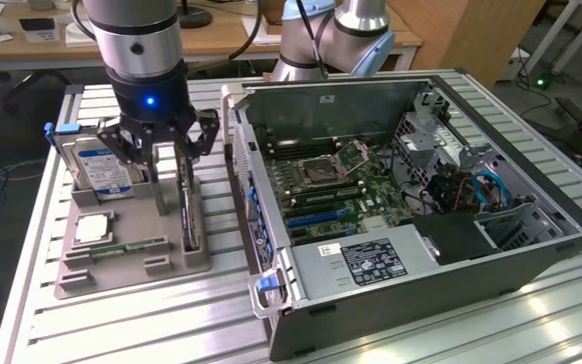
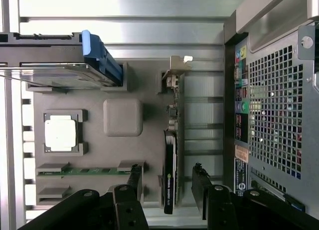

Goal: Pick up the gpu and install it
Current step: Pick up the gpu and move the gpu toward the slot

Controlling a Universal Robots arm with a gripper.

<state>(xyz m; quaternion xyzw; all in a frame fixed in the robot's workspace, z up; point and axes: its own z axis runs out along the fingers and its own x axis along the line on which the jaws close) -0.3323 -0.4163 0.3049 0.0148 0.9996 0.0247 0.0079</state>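
Step in hand, by my reading: the pick-up, approach stage; nothing installed yet. The gpu [image 1: 188, 216] stands on edge in its slot of the grey holder tray [image 1: 119, 277], at the exterior view's left, on the slatted surface [image 1: 119, 326] just beside the open computer case [image 1: 533, 250]; in the wrist view the gpu [image 2: 170, 177] shows edge-on, its metal bracket [image 2: 175, 70] at the far end. The hand [image 1: 170, 163] hangs directly above the card; jaws spread wide, gripping nothing; in the wrist view the hand [image 2: 167, 172] straddles the card, one finger on each side and both apart from it. A hard drive [image 1: 104, 167] with a blue label sits in the next slot, near the outer finger.

Judgement: the grasp calls for the card centred between the fingers, a closure on its flat faces, and a straight lift out of the slot; a skewed pull could jam it. The motherboard [image 1: 321, 189] lies exposed in the case; which slot suits the card I cannot tell.
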